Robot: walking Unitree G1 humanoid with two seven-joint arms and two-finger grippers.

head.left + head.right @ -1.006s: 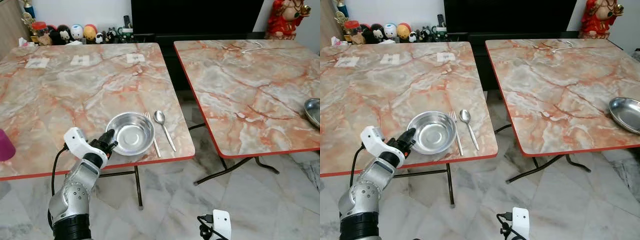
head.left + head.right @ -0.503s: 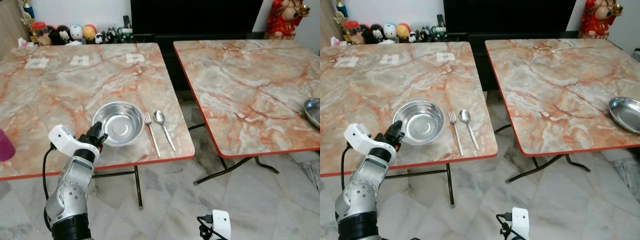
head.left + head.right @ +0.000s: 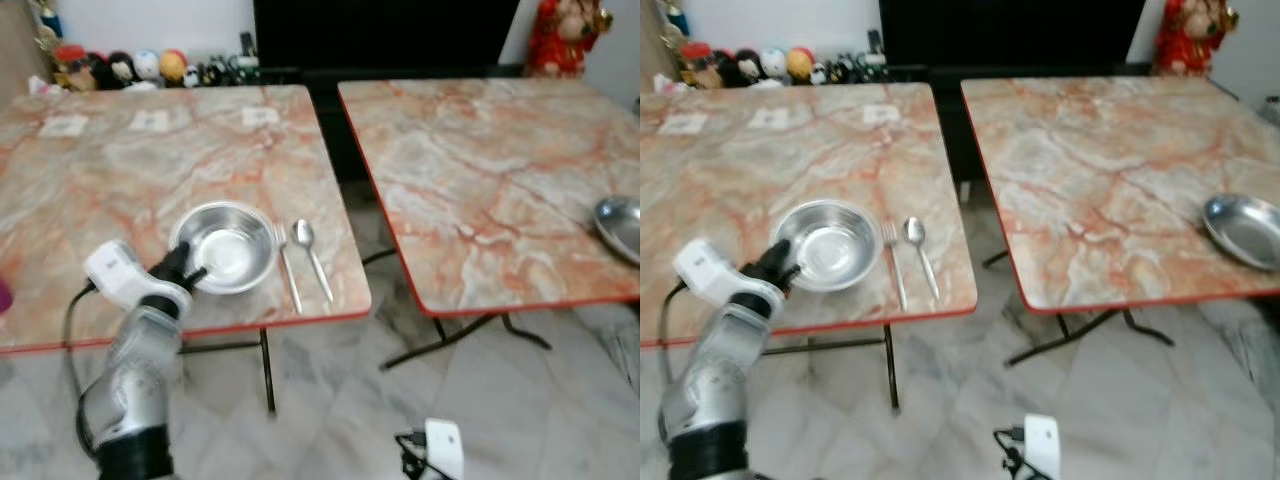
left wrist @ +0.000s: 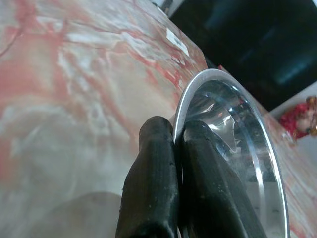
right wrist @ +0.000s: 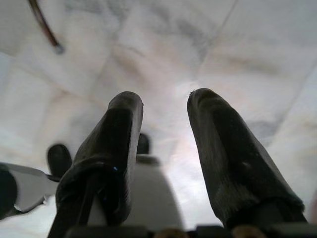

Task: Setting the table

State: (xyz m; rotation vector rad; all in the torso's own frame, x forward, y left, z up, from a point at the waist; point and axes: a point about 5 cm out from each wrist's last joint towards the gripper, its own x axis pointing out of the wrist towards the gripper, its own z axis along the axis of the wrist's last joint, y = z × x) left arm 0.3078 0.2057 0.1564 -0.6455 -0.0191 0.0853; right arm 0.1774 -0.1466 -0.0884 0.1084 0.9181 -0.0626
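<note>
A shiny steel bowl (image 3: 225,259) is held just above the front part of the left marble table (image 3: 120,170). My left gripper (image 3: 186,268) is shut on the bowl's near-left rim (image 4: 179,106), one finger inside and one outside. To the right of the bowl lie a fork (image 3: 286,268) and a spoon (image 3: 311,255), side by side. A second steel dish (image 3: 1243,228) rests on the right table, at the right edge of the picture. My right gripper (image 5: 165,106) hangs low over the floor, open and holding nothing.
The right marble table (image 3: 490,170) stands across a narrow gap. Toy figures (image 3: 150,66) line the back wall by a dark TV stand, with a red statue (image 3: 558,35) at the back right. Paper tags (image 3: 150,120) lie on the far left table. Marble floor lies below.
The left gripper has carried the bowl left and slightly back, away from the fork, still holding its rim. The head camera has shifted and the picture is blurred.
</note>
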